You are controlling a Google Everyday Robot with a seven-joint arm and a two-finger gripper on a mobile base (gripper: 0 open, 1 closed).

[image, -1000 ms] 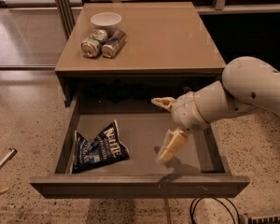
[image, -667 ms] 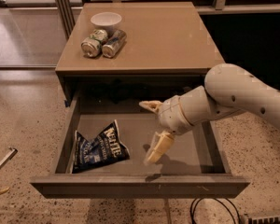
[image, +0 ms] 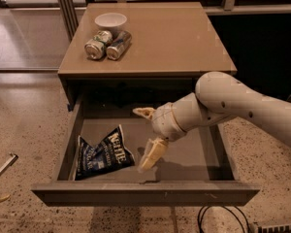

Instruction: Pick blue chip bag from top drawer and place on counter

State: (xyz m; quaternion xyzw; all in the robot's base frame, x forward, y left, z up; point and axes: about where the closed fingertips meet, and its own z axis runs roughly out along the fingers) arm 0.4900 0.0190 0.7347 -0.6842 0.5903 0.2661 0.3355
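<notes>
- The counter [image: 179, 42], one flat tan surface, lies beyond and above the jaws. It is where the bag has to end up, and the broad part nearest the jaws is bare.
- The top drawer [image: 145, 194], the only one in view, stands pulled fully out as it did a second ago. The jaws hang inside it, over its floor and about midway between its side walls.
- The robot's one arm [image: 242, 106] reaches in from the right of the view. Over the last second it has swung across the drawer, carrying the jaws from the right-hand part to the middle.
- The blue chip bag [image: 103, 152], a single one, lies crumpled on the drawer floor just to the left of the jaws as the camera sees them. It has not moved, so the gap has narrowed, though nothing touches it yet.
- The gripper [image: 143, 140] is one unit with two jaws, spread wide apart and holding nothing. By my judgement the approach is nearly finished, and the grasp, the lift and the placing are all still to come.
- One white bowl [image: 110, 21] sits on the counter, far beyond the jaws and to their left.
- Two drink cans [image: 98, 44] lie on their sides, touching each other, just this side of the bowl and well apart from the jaws.
</notes>
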